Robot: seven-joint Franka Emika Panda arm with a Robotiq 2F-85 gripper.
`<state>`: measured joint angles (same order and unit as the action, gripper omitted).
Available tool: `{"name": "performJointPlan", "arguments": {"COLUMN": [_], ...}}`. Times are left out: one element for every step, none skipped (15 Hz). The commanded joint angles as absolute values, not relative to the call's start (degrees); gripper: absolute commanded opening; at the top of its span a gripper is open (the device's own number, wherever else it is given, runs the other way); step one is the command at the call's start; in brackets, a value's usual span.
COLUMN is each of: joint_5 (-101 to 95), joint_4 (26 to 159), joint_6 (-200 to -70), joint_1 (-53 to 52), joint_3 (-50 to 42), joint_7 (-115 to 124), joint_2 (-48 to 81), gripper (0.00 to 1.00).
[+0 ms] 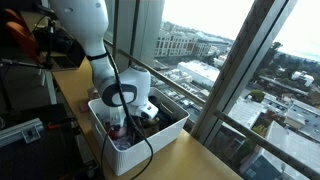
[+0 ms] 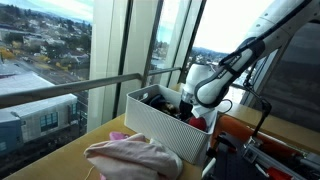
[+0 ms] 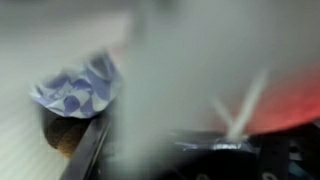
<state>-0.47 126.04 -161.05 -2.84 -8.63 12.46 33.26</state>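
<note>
The jaws' stance could not be told: the gripper (image 1: 120, 120) hung down inside the white basket (image 2: 155, 125), and the wrist view was blurred. A blue-and-white patterned item (image 3: 80, 88) lay close beside it. A pink cloth (image 2: 135, 155) lay just outside the basket. The window railing (image 2: 90, 85) ran behind.

The bin (image 2: 160, 128) looks matt white plastic, ribbed. The pink cloth (image 2: 135, 155) seems soft, the tabletop (image 1: 198, 160) smooth pale wood.
</note>
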Motion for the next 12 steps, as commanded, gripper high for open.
{"name": "performJointPlan", "arguments": {"joint_5": [-0.82, -0.49, 0.08, 0.62, 0.99, 1.42, 2.03, 2.57, 3.21, 3.96, 4.9, 5.8], "joint_4": [124.86, 124.82, 124.94, 125.28, 125.65, 126.03, 126.53, 126.73, 126.95, 126.97, 126.78, 126.53], "joint_6": [-160.37, -159.98, -159.24, -158.49, -158.09, -157.52, -156.49, -155.63, -154.44, -153.63, -152.44, -151.46], "joint_1": [-4.42, -4.25, -3.74, -3.21, -2.89, -2.53, -2.11, -1.89, -1.79, -1.65, -1.5, -1.56], "joint_3": [-9.19, -8.75, -8.01, -7.3, -6.81, -6.18, -5.31, -4.58, -3.74, -3.0, -2.2, -1.54], "joint_7": [13.82, 13.65, 13.2, 12.75, 12.44, 12.08, 11.67, 11.54, 11.44, 11.29, 10.98, 10.91], "joint_2": [33.03, 32.57, 31.79, 30.58, 29.43, 27.95, 25.74, 23.99, 21.53, 19.85, 17.89, 15.95], "gripper": [0.5, 0.43, 0.36, 0.28, 0.22, 0.15, 0.07, 0.01, 0.0, 0.0, 0.03, 0.03]}}
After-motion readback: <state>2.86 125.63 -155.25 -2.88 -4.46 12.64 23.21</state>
